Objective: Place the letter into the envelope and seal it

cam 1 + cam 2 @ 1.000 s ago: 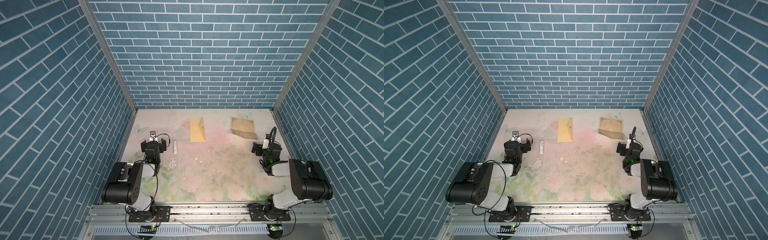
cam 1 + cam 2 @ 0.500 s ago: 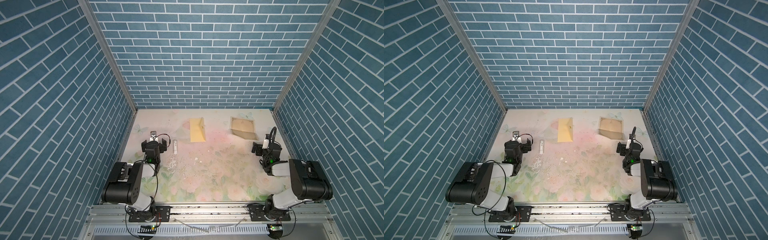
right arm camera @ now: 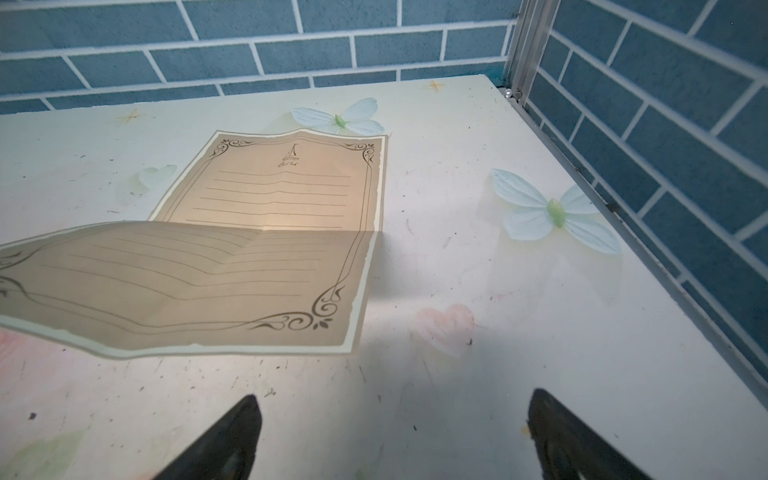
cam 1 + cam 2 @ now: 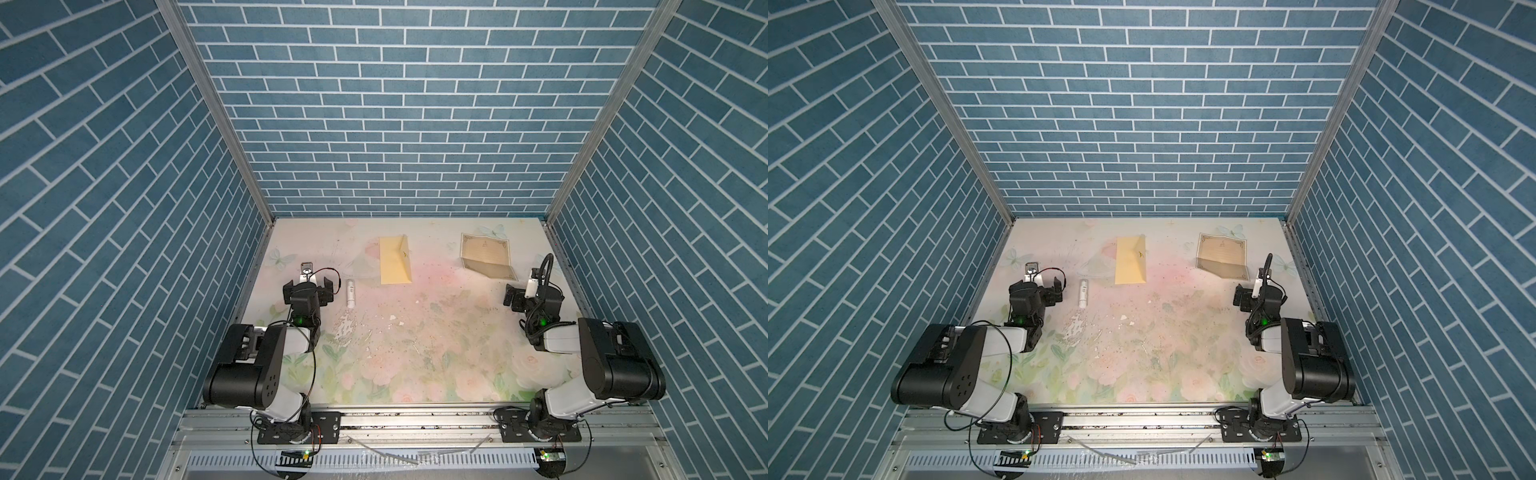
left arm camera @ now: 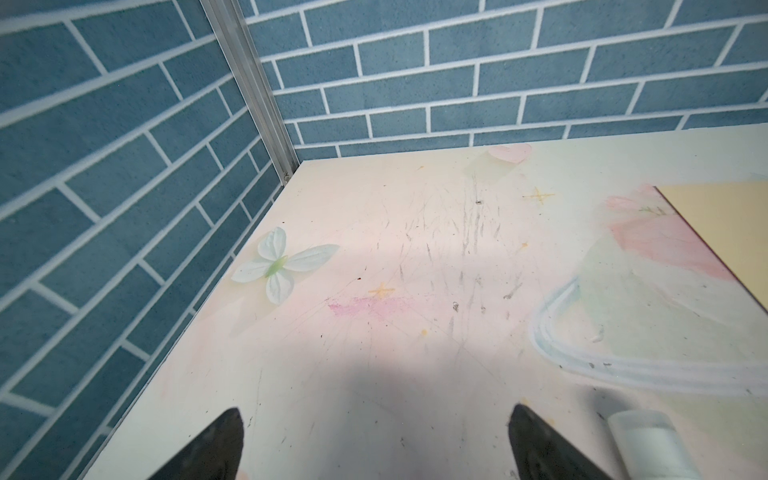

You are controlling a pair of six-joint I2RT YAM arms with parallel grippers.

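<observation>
The left gripper (image 5: 374, 415) and right gripper (image 3: 395, 399) stand wide, holding nothing. The envelope (image 4: 395, 262) lies at the far middle of the table (image 4: 436, 345). The creased letter (image 4: 486, 259) lies apart at far right, its near half lifted.

Both top views look down on the whole table (image 4: 436, 328); wrist views sit low, facing rearward.

L arm (image 4: 266, 353), R arm (image 4: 611, 365) folded low — jaws wide apart.

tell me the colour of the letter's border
Dark brown scrollwork on the tan letter; clearest in the right wrist view.
</observation>
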